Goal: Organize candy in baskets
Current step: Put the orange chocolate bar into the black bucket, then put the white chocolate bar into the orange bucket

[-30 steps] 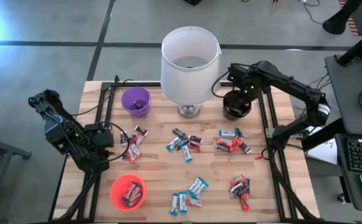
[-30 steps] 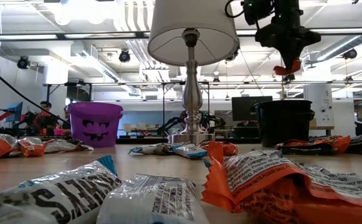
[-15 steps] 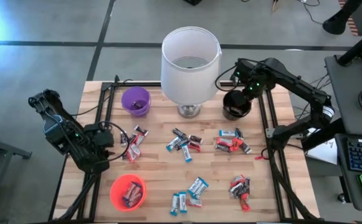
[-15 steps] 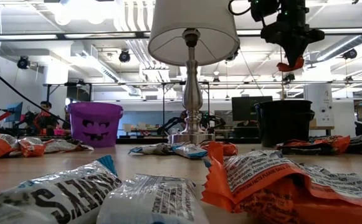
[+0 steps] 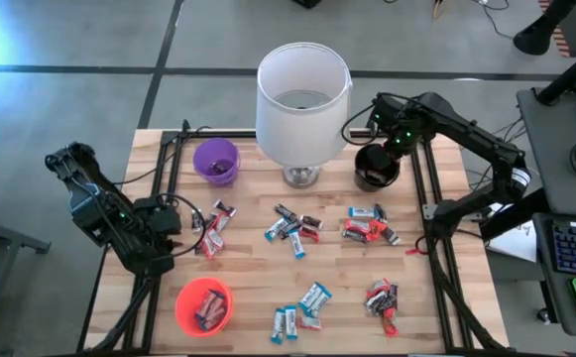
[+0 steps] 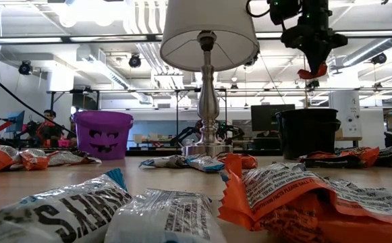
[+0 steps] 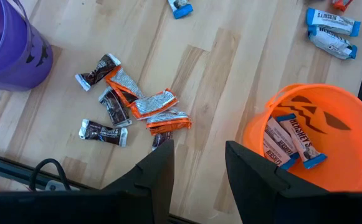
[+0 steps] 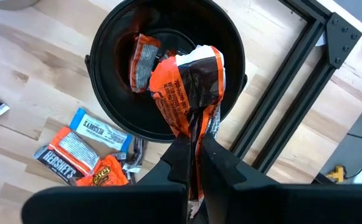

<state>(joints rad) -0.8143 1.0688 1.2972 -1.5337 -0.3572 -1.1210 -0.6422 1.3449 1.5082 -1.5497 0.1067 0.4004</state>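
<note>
Currently I am holding the right gripper [image 8: 193,163] above the black basket [image 8: 106,99], its fingers pinching an orange-red candy [image 8: 190,84] that is hanging over the basket's opening; one similar bar is lying inside. I am keeping the left gripper [image 7: 197,163] parked, fingers narrowly parted, between loose candy and the orange basket [image 7: 261,134].

Grey floor [image 5: 69,99]; ceiling pipes [image 6: 115,27], monitor [image 6: 268,116].
</note>
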